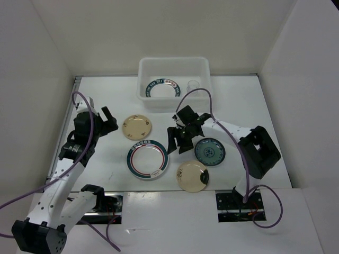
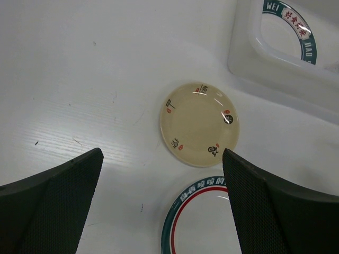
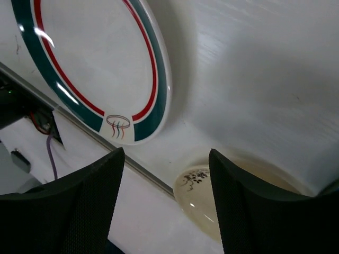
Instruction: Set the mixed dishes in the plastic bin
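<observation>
Four stiff, slick, breakable-looking plates [image 1: 148,160] are best pinched by the rim; left gripper [image 2: 161,159] and right gripper [image 3: 165,153] are seen spread wide, empty.

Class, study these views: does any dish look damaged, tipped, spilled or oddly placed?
Nothing looks broken, spilled or tipped. Only the near cream plate stands out: it lies right at the front edge of the table, closest to the arms, and may overhang it slightly.

Ahead-right of the left gripper [image 2: 161,159], the rimmed plate [image 2: 305,38] in the plastic bin [image 2: 244,55] is showing "WEI", "HAO" and red Chinese characters; between its fingers [image 2: 53,206], the nearer plate [image 2: 197,194] is showing white ones.
</observation>
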